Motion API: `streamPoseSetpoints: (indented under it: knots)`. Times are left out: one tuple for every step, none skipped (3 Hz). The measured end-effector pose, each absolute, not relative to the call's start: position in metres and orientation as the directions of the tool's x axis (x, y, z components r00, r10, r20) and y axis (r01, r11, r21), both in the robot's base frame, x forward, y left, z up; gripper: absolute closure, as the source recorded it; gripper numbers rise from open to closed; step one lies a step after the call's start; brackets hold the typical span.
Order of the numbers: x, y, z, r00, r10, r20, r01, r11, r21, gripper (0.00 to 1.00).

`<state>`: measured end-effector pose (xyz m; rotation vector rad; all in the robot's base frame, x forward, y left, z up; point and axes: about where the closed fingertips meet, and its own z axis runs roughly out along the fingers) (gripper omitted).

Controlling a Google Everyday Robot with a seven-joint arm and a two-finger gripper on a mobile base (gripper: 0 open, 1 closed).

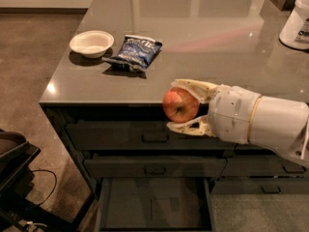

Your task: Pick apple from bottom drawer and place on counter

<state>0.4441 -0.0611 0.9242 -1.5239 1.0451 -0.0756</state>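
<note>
**Apple held in front of the counter edge**

Camera view: we see the gripper (176,105) reaching in from the right, level with the front edge of the counter (193,42). Its two pale fingers (193,86) are closed around the apple (180,105), one above it and one below, so the apple is clamped between them. The apple hangs in the air, clear of every surface. It sits in front of the counter's edge and the top drawer front (120,135), well above the bottom drawer (154,202).

The bottom drawer is pulled out at the foot of the cabinet. Inside it we see only its flat dark floor and thin side walls. The two drawers above it, including the middle one (154,167), are shut, so we cannot see into them.

On the counter's left side stands a white bowl (91,43), and we see only its pale inside. Just to its right lies a blue snack bag (135,52), close beside it but not touching. A white jar (297,21) stands at the far right edge, partly cut off, and we cannot tell what it holds.
</note>
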Motion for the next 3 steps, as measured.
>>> streamPoseSetpoints:
  knots:
    - [0.465,-0.061,0.917,0.594,-0.612,-0.522,-0.571,0.137,-0.809,1.00]
    - [0.516,-0.078,0.908,0.583,-0.594,-0.554,-0.603,0.141,-0.785,1.00]
    - [0.569,-0.080,0.906,0.589,-0.579,-0.564,-0.622,0.121,-0.774,1.00]
